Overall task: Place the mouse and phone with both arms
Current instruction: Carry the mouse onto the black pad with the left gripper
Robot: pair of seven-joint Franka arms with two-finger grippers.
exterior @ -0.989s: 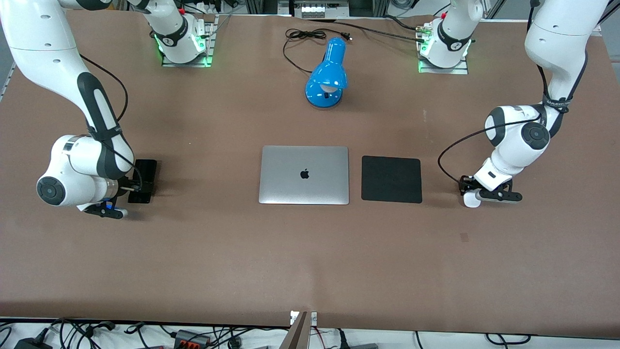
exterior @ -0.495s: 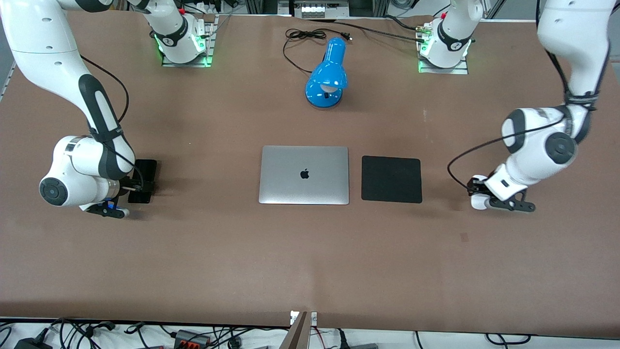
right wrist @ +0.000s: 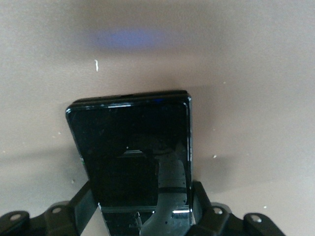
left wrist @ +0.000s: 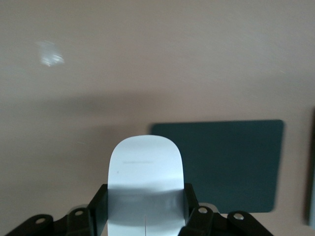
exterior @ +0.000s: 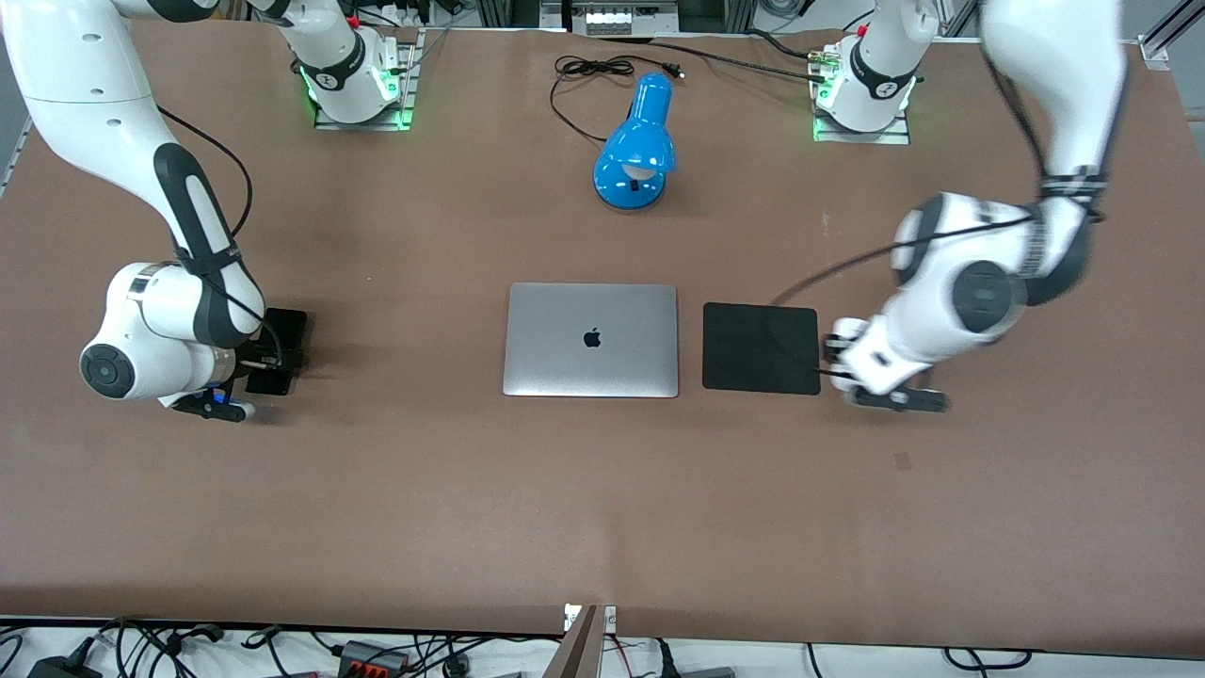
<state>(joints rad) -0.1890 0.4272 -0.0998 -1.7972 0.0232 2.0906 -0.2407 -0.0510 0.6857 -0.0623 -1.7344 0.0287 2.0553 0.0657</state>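
A: Start at the right arm's end of the brown table (exterior: 377,490). What is the right claw (exterior: 268,361) doing?

B: It is low at the table, pinching the slim black glossy phone (exterior: 279,350) by its long edges. The right wrist view shows the phone (right wrist: 134,162) held between the fingers (right wrist: 199,196), its free end close to the table. I cannot tell whether it has cleared the surface.

A: And toward the middle?

B: A closed silver laptop (exterior: 591,340), with a blue desk lamp (exterior: 638,146) farther from the front camera. Just beside the laptop, toward the left arm's end, lies a flat black square pad (exterior: 761,347).

A: The left claw (exterior: 841,363)?

B: Over the pad's edge, pinching the small white oval mouse (left wrist: 145,184). The front view hardly shows the mouse, since the wrist covers it and the arm is blurred. The left wrist view shows it plainly between the fingers (left wrist: 99,206), with the pad (left wrist: 231,164) under and ahead of it.

A: So which step?

B: Carrying, I judge: both things gripped, neither yet placed. Next, the mouse probably needs centring over the pad and lowering flat before release. The phone likely needs a lift and a carry toward the laptop.
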